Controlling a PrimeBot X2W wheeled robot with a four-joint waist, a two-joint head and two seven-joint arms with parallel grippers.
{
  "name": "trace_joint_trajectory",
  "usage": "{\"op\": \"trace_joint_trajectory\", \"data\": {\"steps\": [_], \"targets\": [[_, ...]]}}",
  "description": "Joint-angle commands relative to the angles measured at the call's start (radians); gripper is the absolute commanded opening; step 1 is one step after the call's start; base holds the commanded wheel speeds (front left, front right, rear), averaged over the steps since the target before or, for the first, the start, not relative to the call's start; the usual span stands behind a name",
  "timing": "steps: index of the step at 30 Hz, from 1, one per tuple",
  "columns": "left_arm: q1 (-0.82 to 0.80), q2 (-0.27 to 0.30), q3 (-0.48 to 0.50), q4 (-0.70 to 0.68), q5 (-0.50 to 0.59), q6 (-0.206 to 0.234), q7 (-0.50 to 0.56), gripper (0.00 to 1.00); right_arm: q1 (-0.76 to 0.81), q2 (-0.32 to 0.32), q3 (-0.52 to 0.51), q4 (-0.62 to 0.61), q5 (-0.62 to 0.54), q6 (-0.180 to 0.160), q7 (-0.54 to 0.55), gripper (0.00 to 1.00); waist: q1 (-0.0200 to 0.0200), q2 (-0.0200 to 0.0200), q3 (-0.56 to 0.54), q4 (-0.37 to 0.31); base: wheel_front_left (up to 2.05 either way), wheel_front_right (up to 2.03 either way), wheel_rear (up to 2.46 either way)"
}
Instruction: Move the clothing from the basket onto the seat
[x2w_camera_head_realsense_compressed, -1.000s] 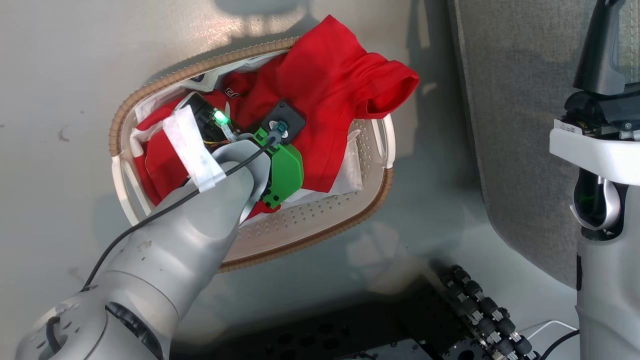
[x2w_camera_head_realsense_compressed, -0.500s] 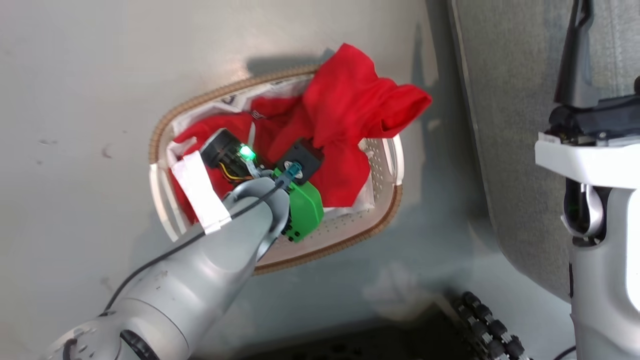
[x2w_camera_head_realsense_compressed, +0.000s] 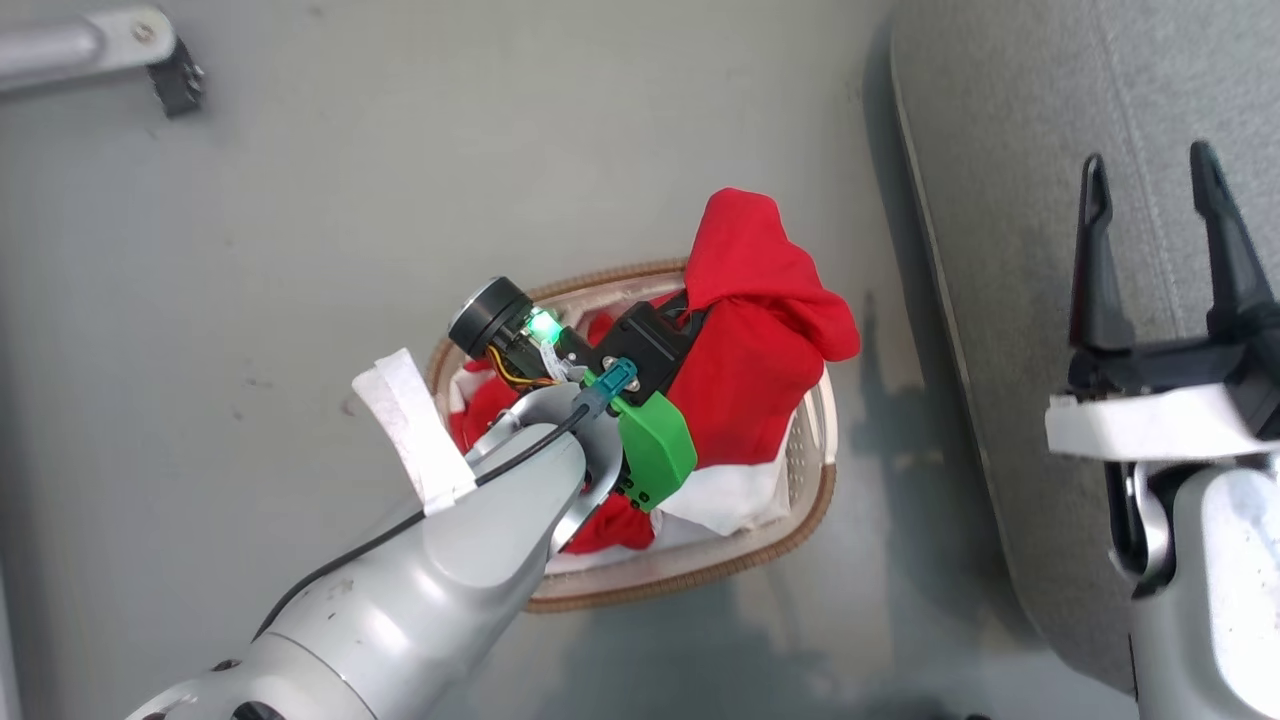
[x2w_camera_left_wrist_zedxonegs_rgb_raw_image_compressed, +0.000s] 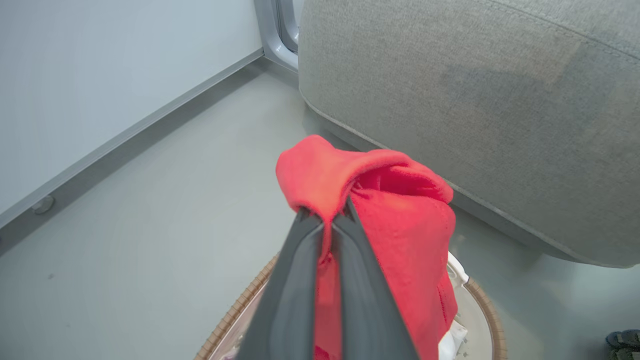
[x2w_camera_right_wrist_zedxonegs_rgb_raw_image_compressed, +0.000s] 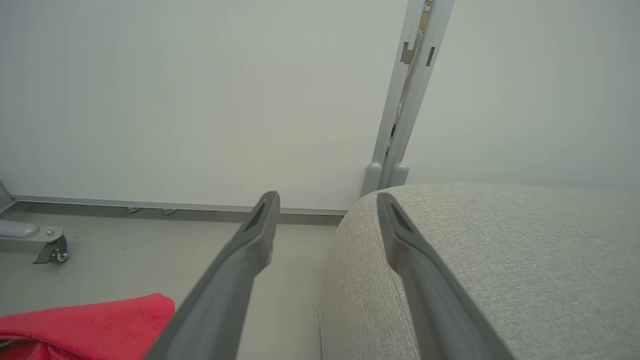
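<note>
Red clothing (x2w_camera_left_wrist_zedxonegs_rgb_raw_image_compressed: 400, 235) pinched in L end effector (x2w_camera_left_wrist_zedxonegs_rgb_raw_image_compressed: 325, 218).

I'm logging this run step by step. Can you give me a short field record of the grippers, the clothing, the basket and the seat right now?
left gripper: shut on the red garment, pinching a fold at its top
red garment: hangs from the left gripper over the basket
basket contents: more red clothing, white fabric
right gripper: open, empty, above the seat
seat: no clothing on the part in view
task stage: transfer to the seat not yet done
</note>
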Motion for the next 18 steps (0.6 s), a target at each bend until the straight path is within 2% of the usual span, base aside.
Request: {"op": "trace_joint_trajectory", "data": {"steps": [1,11,18], "targets": [[0.023,0.011,0.01,-0.015,0.018,-0.002,-0.003,0.0,0.036,-0.004,-0.002,0.013,-0.006,-0.001,-0.005,1.0,0.0001,0.0022,-0.19,0.078,0.0,0.0,0.0],[0.0,0.069,0.033,-0.064,0.067,-0.051,-0.004,0.0,0.162,-0.004,0.025,0.084,0.018,-0.001,-0.005,1.0,0.0001,0.0022,-0.418,0.09,0.0,0.0,0.0],[-0.099,0.11,0.034,-0.078,0.061,-0.08,0.002,0.0,0.198,-0.004,0.074,0.099,0.047,-0.001,-0.005,1.0,0.0001,0.0022,-0.49,0.086,0.0,0.0,0.0]]}}
